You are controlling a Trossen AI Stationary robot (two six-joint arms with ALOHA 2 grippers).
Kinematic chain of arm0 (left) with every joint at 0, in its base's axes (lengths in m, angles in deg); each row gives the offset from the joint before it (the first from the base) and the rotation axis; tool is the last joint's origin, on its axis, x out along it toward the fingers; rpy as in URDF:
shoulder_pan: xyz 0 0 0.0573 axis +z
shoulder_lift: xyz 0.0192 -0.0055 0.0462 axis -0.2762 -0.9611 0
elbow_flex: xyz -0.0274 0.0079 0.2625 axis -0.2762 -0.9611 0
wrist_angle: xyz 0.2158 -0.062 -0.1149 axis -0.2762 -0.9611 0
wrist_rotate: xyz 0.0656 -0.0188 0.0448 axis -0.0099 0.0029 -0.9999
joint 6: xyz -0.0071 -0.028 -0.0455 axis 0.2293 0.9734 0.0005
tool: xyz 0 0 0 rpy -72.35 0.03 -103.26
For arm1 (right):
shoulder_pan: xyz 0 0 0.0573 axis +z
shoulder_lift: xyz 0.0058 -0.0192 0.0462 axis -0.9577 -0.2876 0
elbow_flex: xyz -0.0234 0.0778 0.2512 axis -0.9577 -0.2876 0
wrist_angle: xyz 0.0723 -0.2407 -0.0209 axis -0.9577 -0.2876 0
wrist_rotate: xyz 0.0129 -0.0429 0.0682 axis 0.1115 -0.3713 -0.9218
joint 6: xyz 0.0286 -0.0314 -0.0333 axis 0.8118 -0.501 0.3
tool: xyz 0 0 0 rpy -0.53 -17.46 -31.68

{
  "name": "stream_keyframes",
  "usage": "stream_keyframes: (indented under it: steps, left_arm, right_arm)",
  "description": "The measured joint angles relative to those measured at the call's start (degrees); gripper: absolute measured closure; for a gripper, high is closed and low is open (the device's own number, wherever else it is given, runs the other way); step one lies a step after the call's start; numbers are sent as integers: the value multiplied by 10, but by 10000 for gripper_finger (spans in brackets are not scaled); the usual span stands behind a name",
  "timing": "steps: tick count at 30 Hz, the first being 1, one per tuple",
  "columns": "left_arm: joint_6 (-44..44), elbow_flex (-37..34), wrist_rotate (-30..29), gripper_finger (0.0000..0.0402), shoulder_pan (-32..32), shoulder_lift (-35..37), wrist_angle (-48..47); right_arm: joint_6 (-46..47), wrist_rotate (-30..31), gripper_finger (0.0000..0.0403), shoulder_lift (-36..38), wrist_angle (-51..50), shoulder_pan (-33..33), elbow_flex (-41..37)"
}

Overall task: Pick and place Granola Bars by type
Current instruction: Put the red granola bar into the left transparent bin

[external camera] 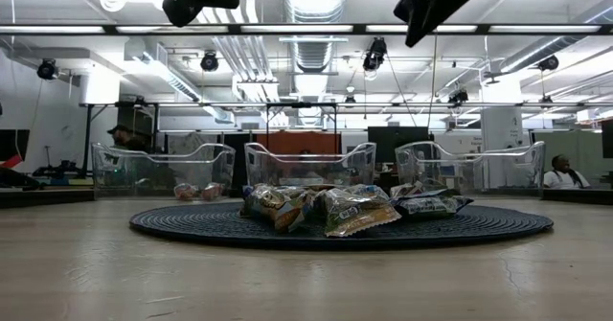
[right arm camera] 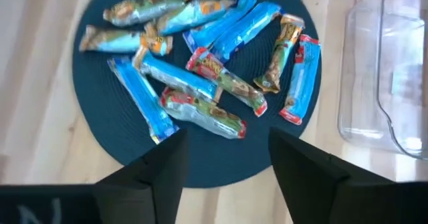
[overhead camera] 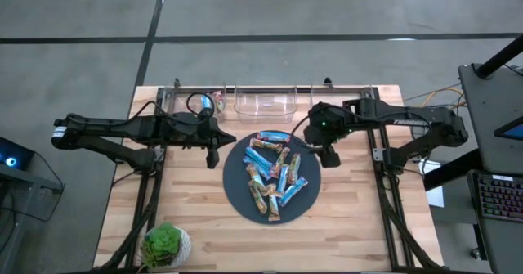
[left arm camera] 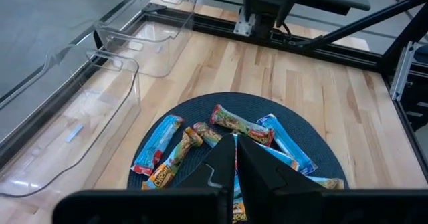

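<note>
Wrapped granola bars (overhead camera: 273,176) lie heaped on a dark round mat (overhead camera: 237,194), both robot grippers above them holding nothing.

The bars, in bright blue, blue-and-red and tan foil, lie crisscrossed and overlapping at the mat's middle. They look light, slightly squashy and slick, so a crosswise pinch at mid-length on a top, free-lying bar seems safest; the crimped ends would likely slip. The right gripper (right arm camera: 226,162) hangs over the mat's edge with its fingers spread wide and empty. The left gripper (left arm camera: 236,162) hangs over the mat's opposite edge, fingers pressed together, empty. Beyond the mat stand three clear bins (overhead camera: 264,102); the left-hand one already holds a few bars (external camera: 199,192).
</note>
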Motion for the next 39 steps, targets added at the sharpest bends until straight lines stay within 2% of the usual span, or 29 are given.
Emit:
stream_keyframes:
  steps: [10,17,22,27,32,39]
  left_arm:
    - [-13,0,0,401,0,0,-4]
    - [-17,0,0,401,-1,0,-3]
    - [-17,0,0,401,-1,0,-3]
    - [-17,0,0,401,-1,0,-3]
    - [-17,0,0,401,-1,0,-3]
    - [-23,0,0,401,-1,0,-3]
  right_arm:
    - [-120,10,195,-21,2,-2,-55]
    - [-226,48,195,-79,27,-3,-69]
    - [-264,66,195,-120,48,-4,-69]
    - [-296,63,195,-143,65,-4,-69]
    - [-328,21,195,-162,89,-5,-69]
    - [-377,18,195,-199,112,-5,-69]
